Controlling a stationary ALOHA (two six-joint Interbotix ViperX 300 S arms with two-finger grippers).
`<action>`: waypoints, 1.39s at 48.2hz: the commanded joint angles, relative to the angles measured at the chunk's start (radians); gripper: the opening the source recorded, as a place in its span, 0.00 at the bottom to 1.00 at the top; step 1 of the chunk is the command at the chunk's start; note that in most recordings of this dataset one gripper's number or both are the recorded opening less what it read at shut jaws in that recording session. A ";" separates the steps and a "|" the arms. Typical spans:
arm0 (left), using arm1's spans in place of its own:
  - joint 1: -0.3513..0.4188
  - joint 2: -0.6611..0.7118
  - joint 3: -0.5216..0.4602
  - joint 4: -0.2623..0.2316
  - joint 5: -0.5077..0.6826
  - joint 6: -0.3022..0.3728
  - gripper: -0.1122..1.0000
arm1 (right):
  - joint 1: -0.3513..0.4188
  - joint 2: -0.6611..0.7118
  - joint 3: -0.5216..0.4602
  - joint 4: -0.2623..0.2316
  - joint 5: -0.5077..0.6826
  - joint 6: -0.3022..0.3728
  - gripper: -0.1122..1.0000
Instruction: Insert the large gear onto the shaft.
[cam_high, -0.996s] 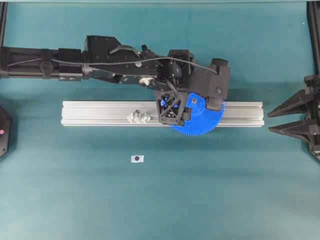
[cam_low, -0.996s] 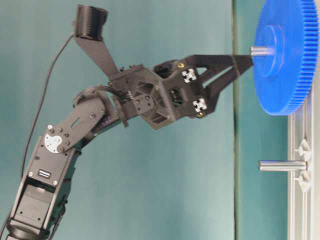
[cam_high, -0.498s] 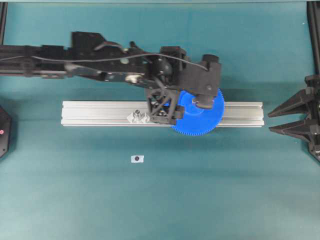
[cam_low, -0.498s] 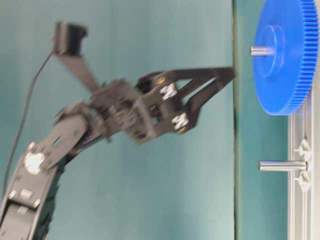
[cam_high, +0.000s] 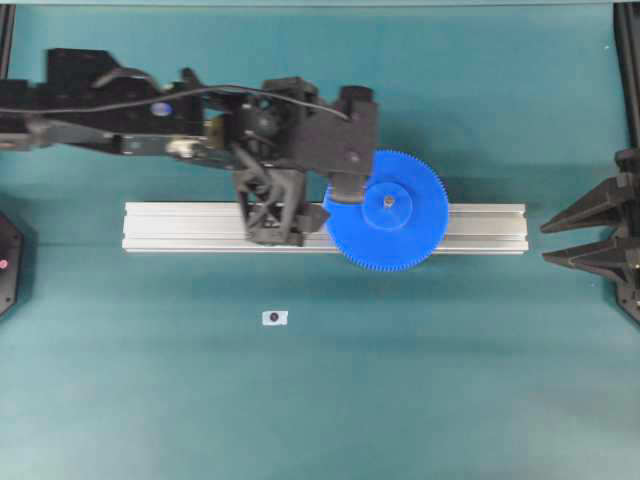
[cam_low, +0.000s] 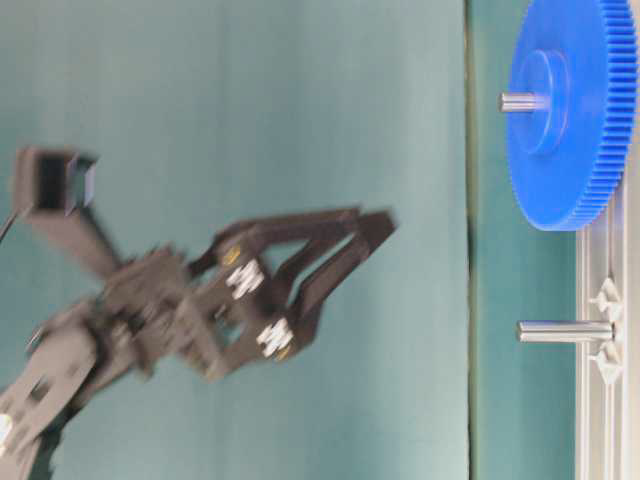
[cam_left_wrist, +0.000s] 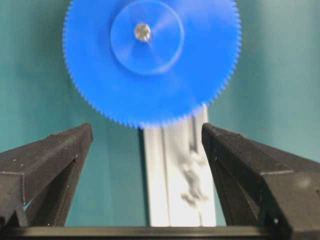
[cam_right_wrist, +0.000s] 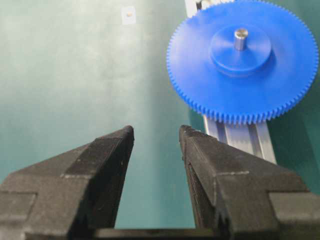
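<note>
1. I had backed the left end effector (cam_low: 375, 235) away from the large gear (cam_high: 386, 211); a second earlier its tips were at the hub.
2. Its jaws stood wide apart, holding nothing.
3. The gear sat on the shaft (cam_low: 520, 101), over the rail (cam_high: 180, 227), so I judged the insertion done.
4. The right end effector (cam_right_wrist: 156, 136) waited open and empty.

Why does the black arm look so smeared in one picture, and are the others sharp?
Table-level view: left gripper smeared by motion, large gear crisp. Left wrist view: gear slightly soft. Overhead and right wrist views: reasonably sharp, even light.
</note>
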 joint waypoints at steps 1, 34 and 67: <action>-0.009 -0.078 0.018 0.002 -0.009 -0.018 0.91 | -0.009 0.008 -0.009 -0.003 0.003 0.009 0.55; -0.025 -0.328 0.305 0.003 -0.170 -0.109 0.91 | -0.038 -0.014 -0.009 -0.003 0.006 0.009 0.55; -0.046 -0.529 0.549 0.003 -0.360 -0.120 0.91 | -0.048 -0.021 0.009 -0.015 -0.002 0.008 0.55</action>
